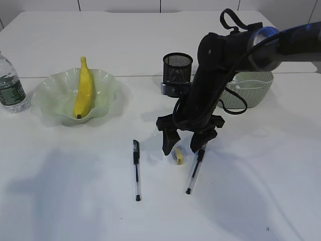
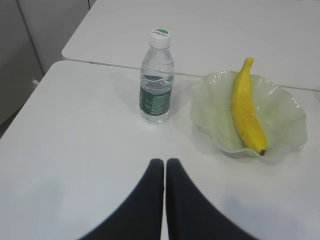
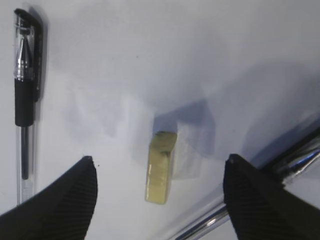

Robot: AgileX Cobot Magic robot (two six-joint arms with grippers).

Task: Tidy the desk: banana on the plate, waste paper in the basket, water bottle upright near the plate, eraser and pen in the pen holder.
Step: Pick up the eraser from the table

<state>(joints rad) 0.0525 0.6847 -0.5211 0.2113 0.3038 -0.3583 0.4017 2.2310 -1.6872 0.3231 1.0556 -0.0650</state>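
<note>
- On desk [image 1: 261, 201], centre: right gripper [image 1: 184, 145] lowered over eraser [image 1: 178, 155], jaws spread wide, one finger at either side, nothing gripped.
- In right wrist view: eraser [image 3: 162, 167] lying flat between fingertips [image 3: 75, 192], clear of both.
- At 9 o'clock of eraser: left pen [image 1: 136, 169], capped end pointing to 12.
- At 3 o'clock of eraser: right pen [image 1: 195, 170], just beside right finger.
- At 12 o'clock of right gripper: pen holder [image 1: 177, 68], upright.
- At 2 o'clock: basket [image 1: 253, 88], partly hidden by arm.
- At 10 o'clock: plate [image 1: 50, 93] with banana [image 1: 84, 93] lying in it.
- At 9 o'clock of plate: water bottle [image 1: 10, 85], upright.
- In left wrist view: left gripper [image 2: 165, 165] closed, empty, above bare desk.
</note>
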